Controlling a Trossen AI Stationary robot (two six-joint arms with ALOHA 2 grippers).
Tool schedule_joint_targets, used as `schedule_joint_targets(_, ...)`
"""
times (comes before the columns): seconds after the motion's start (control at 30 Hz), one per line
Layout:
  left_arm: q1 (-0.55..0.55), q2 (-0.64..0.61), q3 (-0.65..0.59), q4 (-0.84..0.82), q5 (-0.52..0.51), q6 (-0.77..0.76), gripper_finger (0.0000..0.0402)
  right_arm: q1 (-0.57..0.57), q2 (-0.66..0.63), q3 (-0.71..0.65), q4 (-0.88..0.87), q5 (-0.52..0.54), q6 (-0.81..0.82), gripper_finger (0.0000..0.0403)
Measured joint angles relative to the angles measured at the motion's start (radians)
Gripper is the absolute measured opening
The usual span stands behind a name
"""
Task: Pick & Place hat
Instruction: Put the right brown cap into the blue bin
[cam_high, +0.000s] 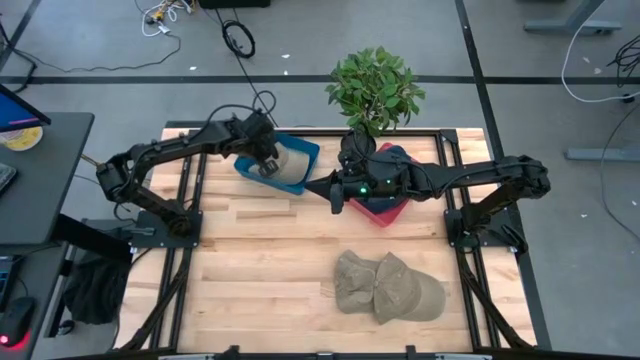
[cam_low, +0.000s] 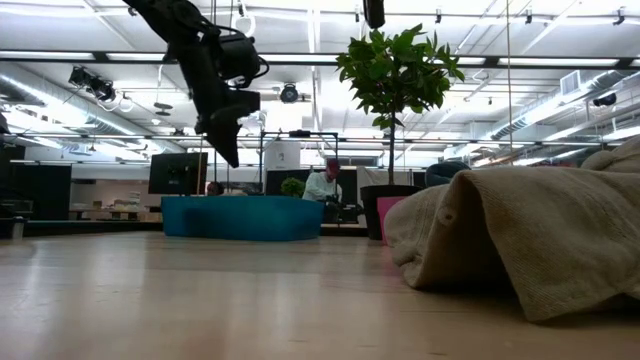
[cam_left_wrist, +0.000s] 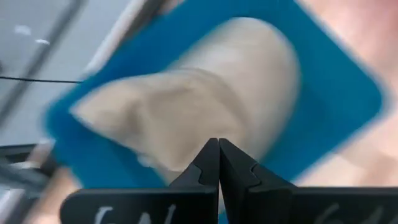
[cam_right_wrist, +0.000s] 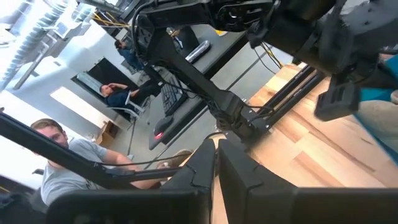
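1. Three tan hats in the high view: one hat (cam_high: 287, 163) lies inside the blue tray (cam_high: 305, 152) at the back of the wooden table (cam_high: 260, 270); two more hats (cam_high: 390, 287) lie overlapping on the front right of the table. The left gripper (cam_high: 268, 165) hangs over the tray, above the hat in it. The right gripper (cam_high: 318, 186) points sideways toward the tray, its arm stretched above a red tray (cam_high: 378, 212) (dark cloth inside). A potted plant (cam_high: 375, 90) stands behind the red tray.

2. Low view: the left gripper (cam_low: 228, 150) hangs in the air above the blue tray (cam_low: 243, 217), fingers together, holding nothing. A tan hat (cam_low: 530, 235) fills the near right. The plant (cam_low: 397, 70) rises behind it. A seated person shows far back in the room.

3. Left wrist view: the fingers (cam_left_wrist: 208, 163) are pressed together, empty, above the hat (cam_left_wrist: 211, 99) resting in the blue tray (cam_left_wrist: 336, 106).

4. Right wrist view: the fingers (cam_right_wrist: 205, 158) meet at the tips, clamped on nothing. Beyond them the left arm (cam_right_wrist: 205, 87) crosses the table edge; people sit at desks in the room behind.
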Motion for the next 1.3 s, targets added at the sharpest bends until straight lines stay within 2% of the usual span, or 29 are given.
schedule_joint_targets(0.2,-0.097,-0.045,0.001,-0.024,0.155,-0.133,0.0003,0.039,-0.042,0.000,-0.083,0.007,0.006,0.0025)
schedule_joint_targets(0.4,-0.260,-0.114,0.001,0.000,0.169,-0.229,0.0003,0.103,-0.102,0.001,-0.405,0.053,0.094,0.0025)
schedule_joint_targets(0.6,-0.382,-0.133,0.001,0.037,0.208,-0.315,0.0003,0.197,-0.139,0.000,-0.768,0.028,0.273,0.0025)
schedule_joint_targets(0.77,-0.445,-0.133,0.001,0.115,0.268,-0.389,0.0003,0.287,-0.145,0.000,-1.113,-0.080,0.546,0.0025)
schedule_joint_targets(0.93,-0.483,-0.133,0.001,0.173,0.270,-0.389,0.0003,0.383,-0.145,0.000,-1.389,-0.335,0.746,0.0041)
schedule_joint_targets(1.07,-0.500,-0.132,0.001,0.172,0.290,-0.387,0.0003,0.504,-0.145,0.000,-1.423,-0.409,0.963,0.0085)
schedule_joint_targets(1.3,-0.504,-0.132,0.001,0.192,0.436,-0.388,0.0003,0.706,-0.145,-0.075,-1.164,-0.342,1.300,0.0201)
